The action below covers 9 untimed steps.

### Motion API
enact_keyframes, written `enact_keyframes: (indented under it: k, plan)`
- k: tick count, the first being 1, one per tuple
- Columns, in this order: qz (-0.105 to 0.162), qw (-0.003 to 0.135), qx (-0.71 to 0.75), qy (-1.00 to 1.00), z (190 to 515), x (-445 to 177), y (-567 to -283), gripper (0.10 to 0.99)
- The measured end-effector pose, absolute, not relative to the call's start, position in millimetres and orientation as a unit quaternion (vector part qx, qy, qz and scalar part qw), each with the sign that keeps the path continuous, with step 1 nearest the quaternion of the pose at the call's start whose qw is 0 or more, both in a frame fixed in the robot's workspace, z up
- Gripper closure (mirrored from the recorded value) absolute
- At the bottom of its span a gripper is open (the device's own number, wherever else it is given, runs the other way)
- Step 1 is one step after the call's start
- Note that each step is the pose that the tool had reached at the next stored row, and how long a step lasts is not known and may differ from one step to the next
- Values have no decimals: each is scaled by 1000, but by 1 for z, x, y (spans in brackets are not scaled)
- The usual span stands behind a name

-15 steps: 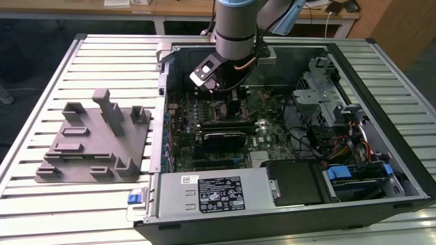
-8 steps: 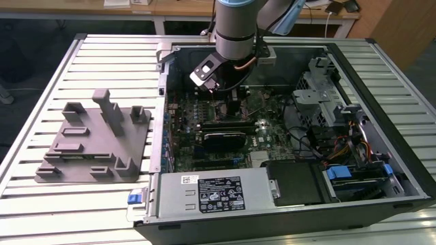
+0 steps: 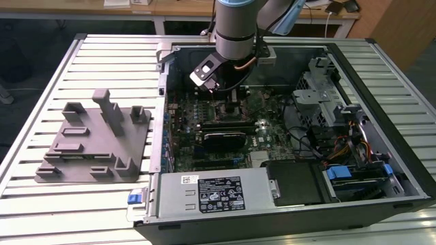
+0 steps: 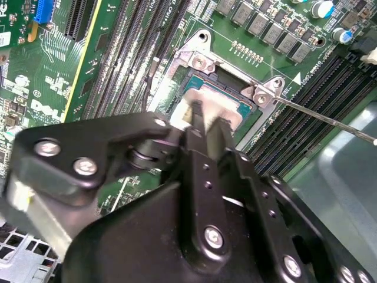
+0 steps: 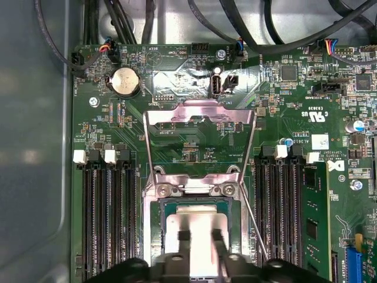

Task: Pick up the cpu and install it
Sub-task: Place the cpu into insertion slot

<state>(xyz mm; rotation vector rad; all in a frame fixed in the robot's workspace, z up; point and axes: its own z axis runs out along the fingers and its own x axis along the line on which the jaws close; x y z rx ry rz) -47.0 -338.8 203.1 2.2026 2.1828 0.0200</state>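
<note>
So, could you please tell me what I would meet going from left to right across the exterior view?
Grey fixture plate → robot arm → metal drive cage → computer case's far side wall.

My table [image 3: 102,56] is sitting under soft, even light. Its pale metal slats are running from the exterior view's left to its right and catching a mild sheen. Dark floor [image 3: 27,48] is showing past the table's edge at the exterior view's left. Behind the table, a wooden desk [image 3: 184,8] is standing on white legs [image 3: 158,24] and carrying papers [image 3: 119,3] and a white cable [image 3: 330,23]. A wooden panel [image 3: 402,30] is rising at the exterior view's far right corner.
</note>
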Motion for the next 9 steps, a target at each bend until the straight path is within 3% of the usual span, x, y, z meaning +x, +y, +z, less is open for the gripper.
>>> enact_keyframes:
  k: [2, 3, 4, 9]
  plan:
    - [6, 20, 710, 704, 203, -47, -339, 910]
    - [6, 20, 710, 704, 203, -47, -339, 910]
    - [6, 20, 710, 704, 203, -47, -339, 969]
    - [7, 20, 710, 704, 203, -47, -339, 980]
